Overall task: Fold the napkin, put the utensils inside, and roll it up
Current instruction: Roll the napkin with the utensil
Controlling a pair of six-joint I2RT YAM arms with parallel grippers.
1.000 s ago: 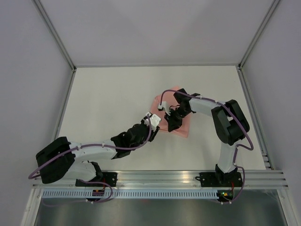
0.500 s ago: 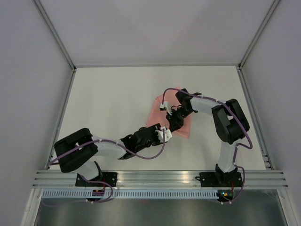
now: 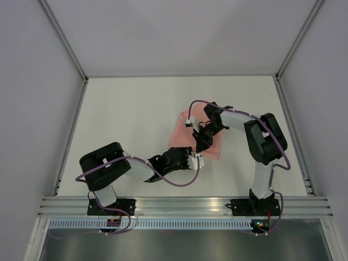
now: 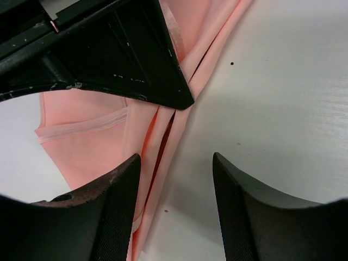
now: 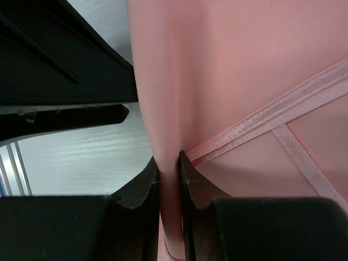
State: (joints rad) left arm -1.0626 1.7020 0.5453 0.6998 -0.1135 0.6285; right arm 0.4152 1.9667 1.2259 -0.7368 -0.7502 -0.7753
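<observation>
The salmon-pink napkin [image 3: 180,134] lies folded at the middle of the white table. My right gripper [image 3: 202,143] is over its near right part and is shut on a raised fold of the cloth [image 5: 169,157]; a stitched hem [image 5: 272,117] runs beside its fingers. My left gripper [image 3: 196,160] is open just off the napkin's near edge. In the left wrist view [image 4: 175,163] the folded edge [image 4: 157,157] lies by its left finger, with bare table between the jaws. The right gripper's black finger [image 4: 136,60] shows just ahead. The knife is hidden.
The white table [image 3: 125,114] is bounded by grey walls and metal frame posts [image 3: 65,43]. An aluminium rail [image 3: 185,205] carrying both arm bases runs along the near edge. The left gripper's body [image 5: 60,81] fills the upper left of the right wrist view.
My left arm has drawn back and swung its gripper from the napkin's left part to its near edge, close under the right gripper. The right gripper has stayed on the fold.
</observation>
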